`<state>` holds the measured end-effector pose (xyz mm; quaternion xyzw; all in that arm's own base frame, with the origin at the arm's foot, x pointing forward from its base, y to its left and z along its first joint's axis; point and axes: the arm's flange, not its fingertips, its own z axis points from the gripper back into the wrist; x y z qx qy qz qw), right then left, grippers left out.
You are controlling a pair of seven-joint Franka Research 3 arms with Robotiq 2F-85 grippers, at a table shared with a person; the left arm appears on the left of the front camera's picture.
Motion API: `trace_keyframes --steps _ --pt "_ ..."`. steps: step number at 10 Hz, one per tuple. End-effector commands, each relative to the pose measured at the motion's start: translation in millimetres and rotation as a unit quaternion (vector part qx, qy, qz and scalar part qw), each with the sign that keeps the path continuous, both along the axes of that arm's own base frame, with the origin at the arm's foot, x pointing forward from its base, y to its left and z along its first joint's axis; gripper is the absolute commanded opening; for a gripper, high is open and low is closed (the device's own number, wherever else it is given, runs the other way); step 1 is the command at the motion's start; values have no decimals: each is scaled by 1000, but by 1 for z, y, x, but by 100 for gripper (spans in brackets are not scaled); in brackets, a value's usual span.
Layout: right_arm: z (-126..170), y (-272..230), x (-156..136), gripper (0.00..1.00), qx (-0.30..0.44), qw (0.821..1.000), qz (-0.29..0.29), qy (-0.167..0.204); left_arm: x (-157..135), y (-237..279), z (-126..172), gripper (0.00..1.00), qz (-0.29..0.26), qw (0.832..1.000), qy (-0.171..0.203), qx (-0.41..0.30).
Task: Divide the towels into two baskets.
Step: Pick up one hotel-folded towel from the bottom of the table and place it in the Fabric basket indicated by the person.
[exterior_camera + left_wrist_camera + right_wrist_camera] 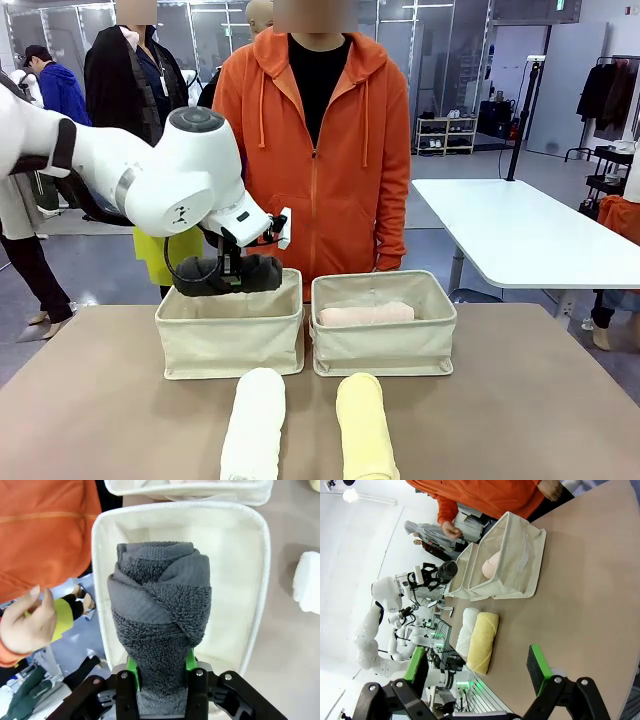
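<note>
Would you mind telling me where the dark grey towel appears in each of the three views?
Front view: the dark grey towel is left of centre, held by the left hand over the left basket.
Left wrist view: it is in the centre, standing up from the bottom edge, with the left basket behind it.
Right wrist view: it is small, upper left of centre, just beyond the left basket.
Shared landmark: the left basket.

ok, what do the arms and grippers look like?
The left arm is glossy white with rounded joints, a grey cap and black cable at the wrist. The left gripper and right gripper are black, angular, with green pads.
</note>
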<state>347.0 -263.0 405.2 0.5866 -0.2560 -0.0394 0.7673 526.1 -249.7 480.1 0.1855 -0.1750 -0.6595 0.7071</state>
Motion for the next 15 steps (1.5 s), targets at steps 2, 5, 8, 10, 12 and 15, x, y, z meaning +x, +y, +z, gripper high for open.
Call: trace_keyframes --steps 2,5,8,10,12,15 --pt "3 1 -2 100 -4 1000 -3 4 27 1 -4 38 18 1000 14 -4" --pt "3 1 -2 100 -4 1000 -3 4 38 6 -11 38 17 999 33 -3" --pt "3 1 -2 100 -4 1000 -3 4 40 4 -9 81 10 999 34 -3" --pt "3 1 -2 100 -4 1000 -3 4 39 0 -5 100 5 999 34 -12" --pt "3 1 -2 100 -4 1000 -3 4 35 -1 -2 98 5 999 31 -8" --pt "3 1 -2 100 -4 1000 -3 4 34 -7 -8 100 12 1000 17 -5"
